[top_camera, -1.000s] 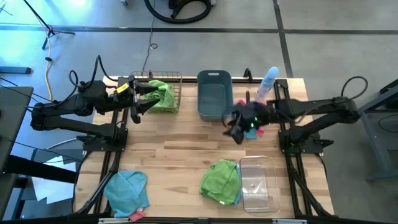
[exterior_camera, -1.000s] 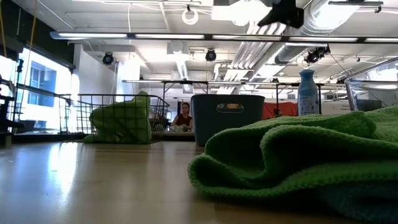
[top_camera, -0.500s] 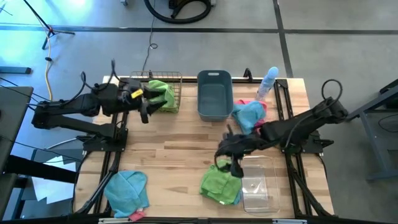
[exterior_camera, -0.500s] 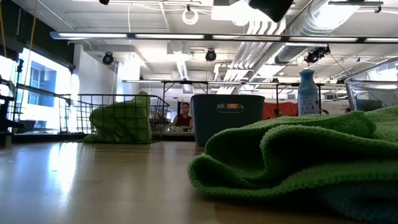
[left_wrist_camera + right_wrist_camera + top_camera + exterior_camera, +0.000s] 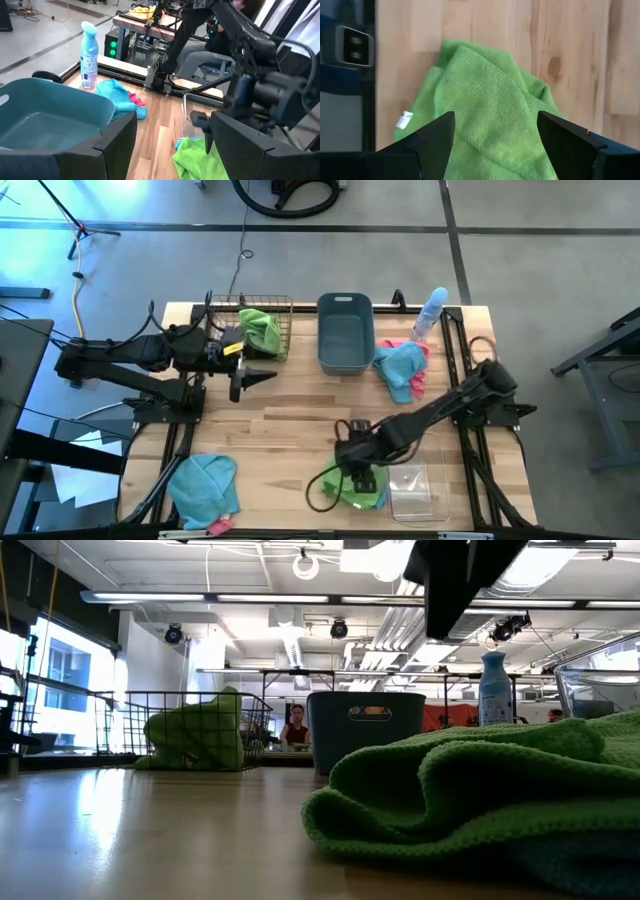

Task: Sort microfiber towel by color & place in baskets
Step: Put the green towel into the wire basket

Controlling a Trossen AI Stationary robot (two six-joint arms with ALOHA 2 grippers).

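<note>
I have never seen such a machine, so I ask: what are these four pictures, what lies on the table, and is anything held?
Two robot arms work at a wooden table. One camera looks down from above, one sits at table height, and one rides on each wrist.

The right gripper hangs open over a green towel beside the clear bin. The left gripper is open too, near the wire basket, which holds another green towel. Neither holds anything.

Also there: a grey-blue tub, blue and pink towels, a blue towel, and a spray bottle.
</note>
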